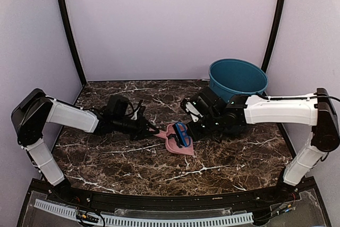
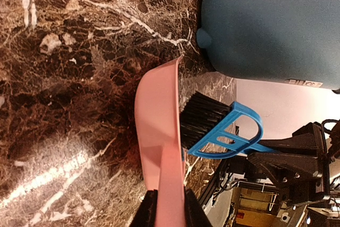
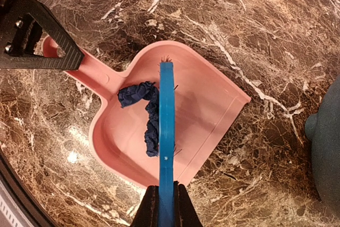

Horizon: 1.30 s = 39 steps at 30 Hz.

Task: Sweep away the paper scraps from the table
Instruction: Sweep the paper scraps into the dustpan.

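A pale-pink dustpan [image 1: 179, 144] is held over mid-table [image 1: 106, 158]. My left gripper [image 1: 152, 129] is shut on its handle, which runs up between the fingers in the left wrist view [image 2: 171, 198]. My right gripper [image 1: 192, 129] is shut on the blue hand brush [image 1: 182, 134], gripping its handle in the right wrist view [image 3: 166, 191]. The brush [image 3: 166, 120] stands over the pan [image 3: 212, 104], bristles down. One dark blue crumpled paper scrap [image 3: 142, 95] lies inside the pan, left of the brush. No other scraps show on the table.
A teal bucket [image 1: 237, 80] stands at the back right, close behind the right arm; it also fills the upper right of the left wrist view [image 2: 271, 25]. Purple walls enclose the table on three sides.
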Motion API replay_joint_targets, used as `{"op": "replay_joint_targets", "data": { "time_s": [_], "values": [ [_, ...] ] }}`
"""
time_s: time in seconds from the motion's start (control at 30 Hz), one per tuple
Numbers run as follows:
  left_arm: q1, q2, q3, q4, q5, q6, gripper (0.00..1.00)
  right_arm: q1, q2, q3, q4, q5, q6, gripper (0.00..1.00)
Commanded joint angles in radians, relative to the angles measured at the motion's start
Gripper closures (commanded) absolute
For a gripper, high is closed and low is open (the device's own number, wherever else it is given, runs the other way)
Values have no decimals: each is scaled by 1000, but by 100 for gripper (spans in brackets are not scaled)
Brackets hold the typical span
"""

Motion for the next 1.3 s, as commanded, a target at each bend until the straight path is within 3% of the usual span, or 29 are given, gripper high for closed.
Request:
{"op": "replay_joint_targets", "data": {
  "time_s": [0.0,0.17,0.37,0.63,1.27],
  "values": [
    [2,-53,-48,208,85,-110,100,6,-53,18,8,1,5,100],
    [5,-122,-60,232,87,-139,100,7,-134,30,-26,46,21,100],
    [8,-217,-73,315,101,-206,100,7,-220,64,-35,-16,25,100],
    [19,-324,-55,293,72,-215,100,6,-314,139,-107,-4,22,100],
    [42,-392,-28,283,5,-269,100,6,-462,176,-192,44,31,100]
  ]
}}
